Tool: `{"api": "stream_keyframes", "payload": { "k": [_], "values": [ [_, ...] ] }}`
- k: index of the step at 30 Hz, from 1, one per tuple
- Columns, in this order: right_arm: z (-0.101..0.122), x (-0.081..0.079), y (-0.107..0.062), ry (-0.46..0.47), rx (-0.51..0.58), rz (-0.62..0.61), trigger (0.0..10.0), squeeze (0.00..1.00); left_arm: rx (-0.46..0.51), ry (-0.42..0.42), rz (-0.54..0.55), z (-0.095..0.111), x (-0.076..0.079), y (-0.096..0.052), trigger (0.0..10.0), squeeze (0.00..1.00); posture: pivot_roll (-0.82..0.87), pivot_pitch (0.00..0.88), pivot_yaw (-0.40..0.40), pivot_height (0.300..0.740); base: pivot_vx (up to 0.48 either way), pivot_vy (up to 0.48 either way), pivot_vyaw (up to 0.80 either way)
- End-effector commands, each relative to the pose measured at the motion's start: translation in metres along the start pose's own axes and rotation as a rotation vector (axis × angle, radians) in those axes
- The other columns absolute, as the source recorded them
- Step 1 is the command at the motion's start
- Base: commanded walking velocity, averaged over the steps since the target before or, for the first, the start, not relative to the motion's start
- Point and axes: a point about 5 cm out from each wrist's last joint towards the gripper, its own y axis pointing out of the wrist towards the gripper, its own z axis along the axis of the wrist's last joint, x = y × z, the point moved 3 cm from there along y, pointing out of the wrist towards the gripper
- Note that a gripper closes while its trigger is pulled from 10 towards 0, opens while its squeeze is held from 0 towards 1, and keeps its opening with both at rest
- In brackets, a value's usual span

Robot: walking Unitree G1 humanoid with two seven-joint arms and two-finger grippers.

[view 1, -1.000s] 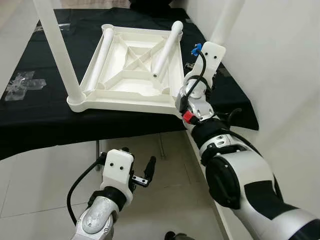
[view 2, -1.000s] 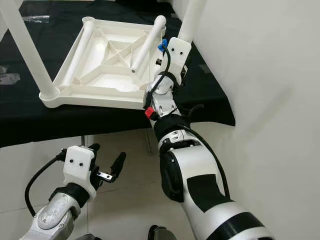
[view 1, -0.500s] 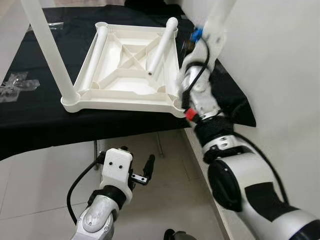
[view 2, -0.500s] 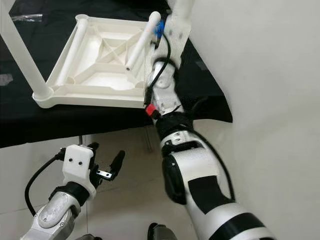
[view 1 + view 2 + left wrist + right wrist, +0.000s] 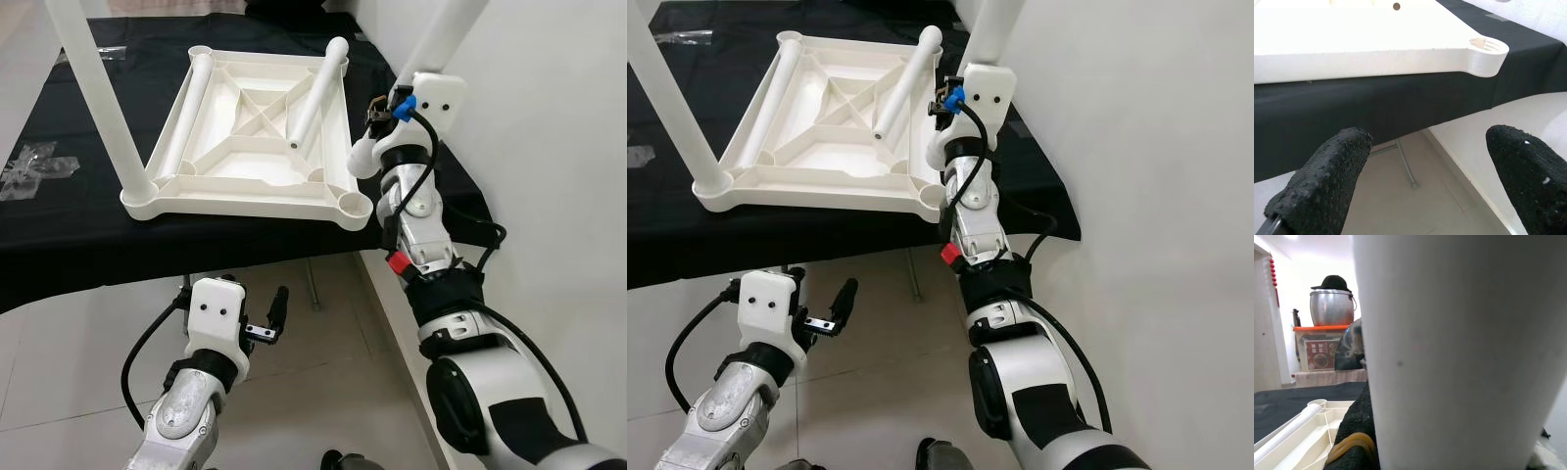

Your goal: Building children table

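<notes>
My right end effector (image 5: 384, 106) is raised at the right edge of the black-draped desk (image 5: 59, 245), its fingers closed around a white table leg (image 5: 446, 34) that rises upward out of frame. In the right wrist view that leg (image 5: 1459, 352) stands directly against one black finger (image 5: 1354, 431), which has a yellow band around it.

The children's table top (image 5: 245, 191) lies upside down on the desk, ribbed underside up. One leg (image 5: 98, 98) stands upright in its near-left corner socket. Two loose legs lie inside the frame: one (image 5: 186, 113) along the left rim, another (image 5: 315, 93) slanting from the far-right corner toward the middle. The near-right corner socket (image 5: 353, 206) is open, just beside my right forearm.

My left end effector (image 5: 265, 318) is held a little above desk height, in front of the desk's near edge, its fingers (image 5: 1327, 181) spread wide and holding nothing.

Clear plastic bags (image 5: 34, 166) lie on the cloth at the far left. In the right wrist view, a metal pot (image 5: 1332, 306) sits on an orange-lidded box (image 5: 1320, 350) in the background.
</notes>
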Motion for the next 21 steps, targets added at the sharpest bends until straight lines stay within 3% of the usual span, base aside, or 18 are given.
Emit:
{"api": "stream_keyframes", "payload": {
  "k": [1, 11, 21],
  "values": [
    [0.006, 0.002, 0.000, 0.007, 0.018, 0.013, 10.0, 0.00, -0.006, 0.002, 0.000, -0.002, 0.000, -0.001, 10.0, 0.00, 0.13, 0.144, -0.099, 0.740, 0.398, 0.000, 0.00],
    [0.006, 0.003, 0.000, 0.029, 0.014, 0.037, 10.0, 0.00, 0.001, 0.020, -0.012, -0.002, 0.002, 0.000, 10.0, 0.00, 0.13, 0.138, -0.101, 0.740, 0.432, 0.000, 0.00],
    [0.009, 0.000, -0.003, 0.027, 0.022, 0.069, 10.0, 0.00, 0.065, 0.047, -0.001, 0.016, 0.002, 0.007, 10.0, 0.00, 0.13, 0.126, -0.102, 0.740, 0.443, 0.000, 0.00]
  ]
}}
